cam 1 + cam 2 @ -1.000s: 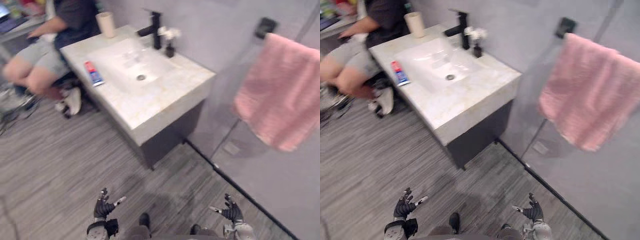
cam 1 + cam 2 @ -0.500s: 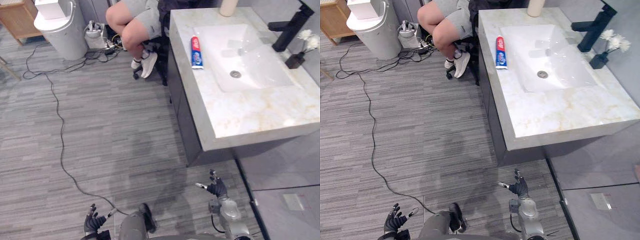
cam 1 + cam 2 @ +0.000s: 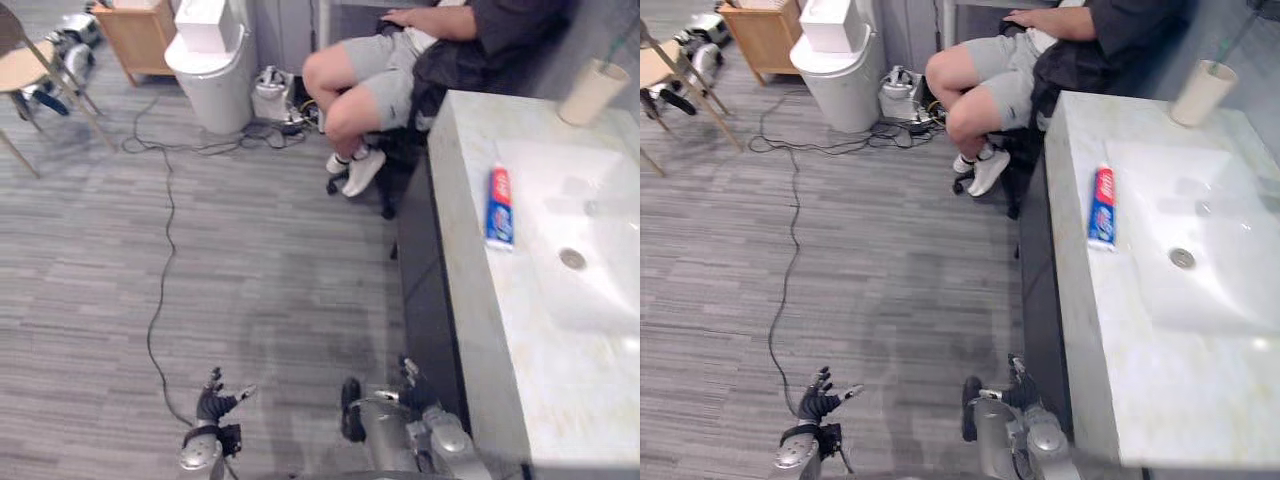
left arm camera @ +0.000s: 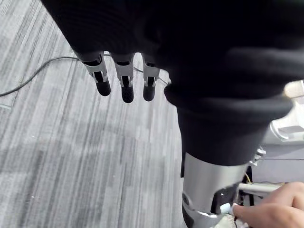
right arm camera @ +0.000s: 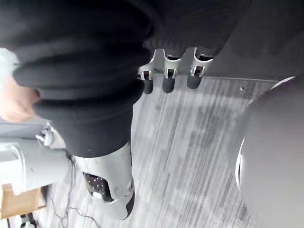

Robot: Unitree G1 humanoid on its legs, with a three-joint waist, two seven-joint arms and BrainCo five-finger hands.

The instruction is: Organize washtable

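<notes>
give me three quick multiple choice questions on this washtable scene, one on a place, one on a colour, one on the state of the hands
1. Where does the toothpaste tube lie?
A. in the basin
B. on the counter beside the basin
C. on the floor

2. What colour is the cup at the far corner of the counter?
A. cream
B. black
C. blue

3. What are the robot's hands doing?
A. the left hand is shut on the tube
B. the right hand is shut on the cup
C. both are open and hold nothing

Answers:
1. B: the tube lies flat on the counter, by the edge of the basin and outside it.
2. A: the cup is a pale cream.
3. C: the left hand and the right hand hang low over the floor, fingers spread, with nothing in them.
</notes>
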